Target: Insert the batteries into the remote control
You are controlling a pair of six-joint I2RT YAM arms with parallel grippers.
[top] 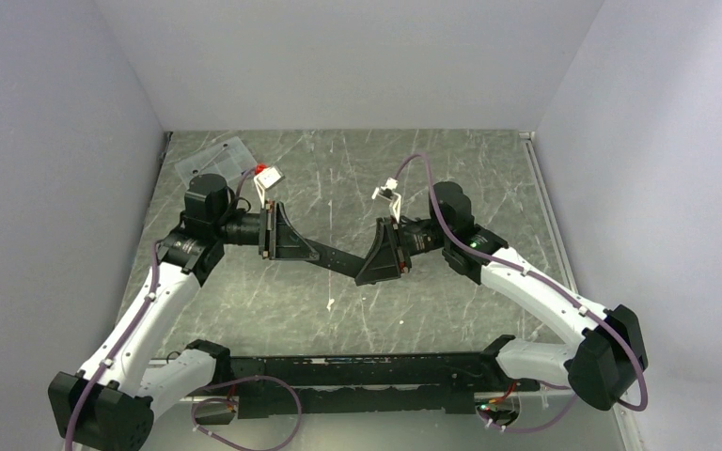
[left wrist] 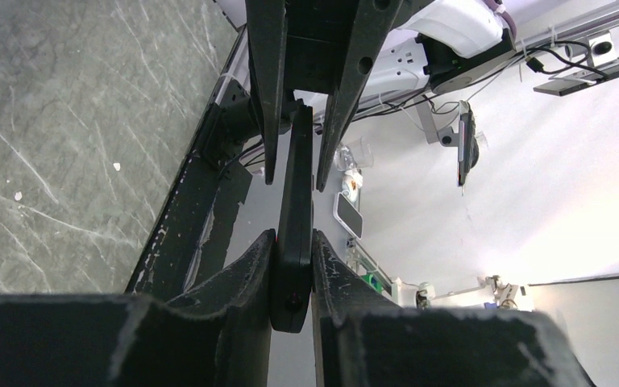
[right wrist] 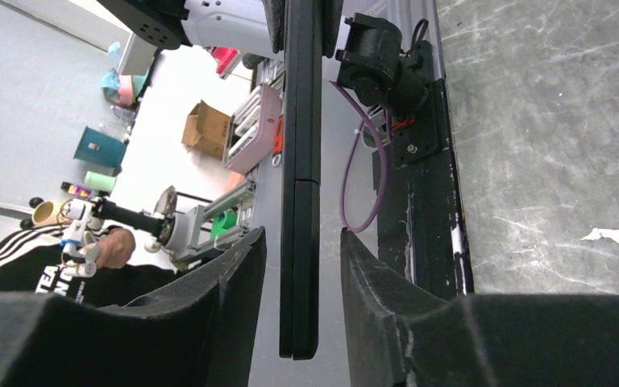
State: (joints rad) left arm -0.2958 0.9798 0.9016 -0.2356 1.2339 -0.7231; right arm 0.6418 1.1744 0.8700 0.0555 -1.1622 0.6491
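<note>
The remote control (top: 338, 260) is a slim black bar held in the air between my two grippers, above the middle of the table. My left gripper (top: 312, 251) is shut on one end of it; in the left wrist view both pads (left wrist: 258, 266) press on the remote (left wrist: 294, 226). My right gripper (top: 364, 271) is open around the other end. In the right wrist view the remote (right wrist: 301, 185) hangs between the fingers (right wrist: 242, 266) with a gap on each side. No batteries show in any view.
A clear plastic compartment box (top: 211, 160) lies at the back left of the scratched grey table (top: 338, 178). White walls close the left, back and right sides. The black arm-base rail (top: 357, 376) runs along the near edge.
</note>
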